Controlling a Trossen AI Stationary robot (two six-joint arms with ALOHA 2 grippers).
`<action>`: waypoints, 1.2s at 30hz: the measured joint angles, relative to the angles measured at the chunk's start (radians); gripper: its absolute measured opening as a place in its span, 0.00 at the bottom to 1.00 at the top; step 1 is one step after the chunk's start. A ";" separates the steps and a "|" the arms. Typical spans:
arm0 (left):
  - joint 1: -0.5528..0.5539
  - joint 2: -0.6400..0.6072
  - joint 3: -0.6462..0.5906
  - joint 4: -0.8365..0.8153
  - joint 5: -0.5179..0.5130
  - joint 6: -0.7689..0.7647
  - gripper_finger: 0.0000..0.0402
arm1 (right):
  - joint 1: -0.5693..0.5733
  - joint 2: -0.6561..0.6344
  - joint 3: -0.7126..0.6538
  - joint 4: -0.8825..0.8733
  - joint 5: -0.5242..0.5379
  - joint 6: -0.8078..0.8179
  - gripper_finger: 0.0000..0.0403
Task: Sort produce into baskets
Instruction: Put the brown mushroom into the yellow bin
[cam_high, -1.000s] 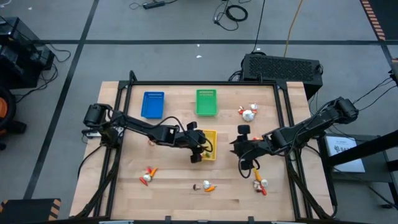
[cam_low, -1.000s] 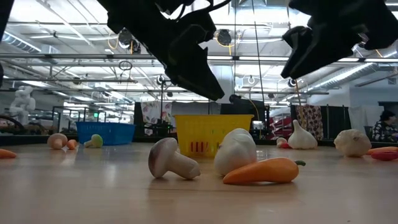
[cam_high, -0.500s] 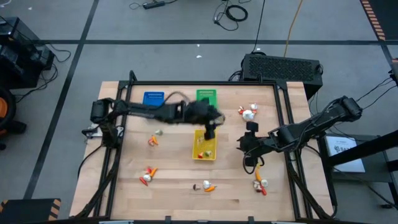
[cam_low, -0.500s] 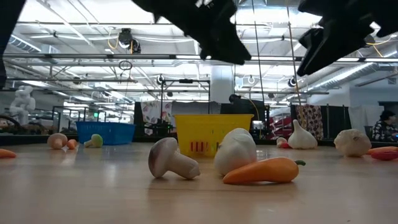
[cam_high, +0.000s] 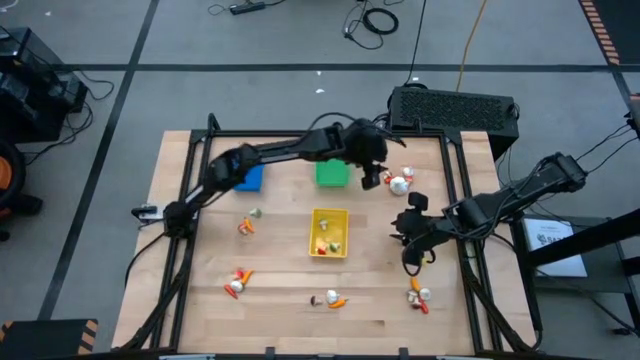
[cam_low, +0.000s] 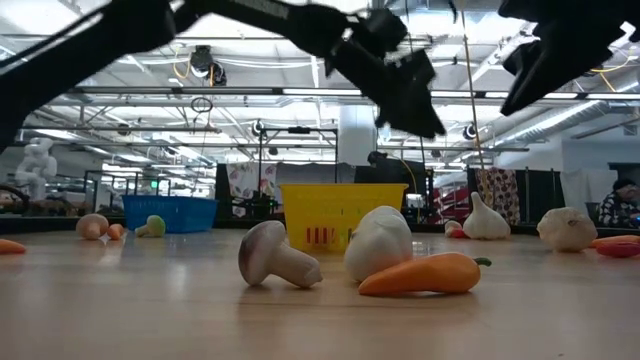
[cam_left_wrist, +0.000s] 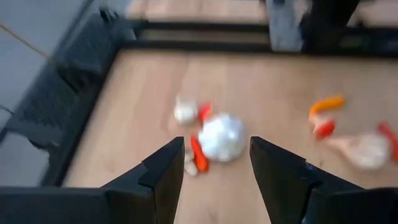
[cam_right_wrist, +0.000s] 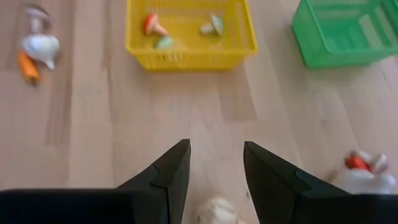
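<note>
My left gripper (cam_high: 372, 178) hangs open and empty over the far right of the table. A white bulb (cam_left_wrist: 222, 137) with orange-red pieces (cam_high: 400, 183) lies on the wood just ahead of its fingers (cam_left_wrist: 163, 174). My right gripper (cam_high: 406, 240) hovers open and empty right of the yellow basket (cam_high: 330, 232), which holds a few pieces of produce (cam_right_wrist: 163, 28). A pale bulb (cam_right_wrist: 216, 211) lies below its fingers. The green basket (cam_high: 332, 174) and the blue basket (cam_high: 250, 179) stand at the far side, and the left arm crosses above them.
More produce lies in small groups on the wood: middle left (cam_high: 247, 223), near left (cam_high: 237, 284), near middle (cam_high: 330, 298) and near right (cam_high: 419, 296). In the low view a mushroom (cam_low: 275, 258), a white bulb (cam_low: 380, 245) and a carrot (cam_low: 420, 275) lie closest.
My left gripper has swung from over the yellow basket toward the table's far edge and right, rising a little, and now hangs by the far-right produce. My right gripper has drifted slightly toward the right edge and rolled. The baskets have stayed in place.
</note>
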 joint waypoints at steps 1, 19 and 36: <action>0.000 0.014 0.004 -0.012 -0.005 0.009 0.47 | 0.000 0.000 0.000 -0.023 0.002 0.015 0.35; 0.001 0.019 0.007 -0.107 -0.083 0.067 0.47 | -0.001 0.000 0.000 -0.242 0.261 0.225 0.35; -0.081 -0.100 0.005 -0.543 -0.077 0.122 0.47 | -0.033 0.018 -0.001 -0.317 -0.029 0.000 0.35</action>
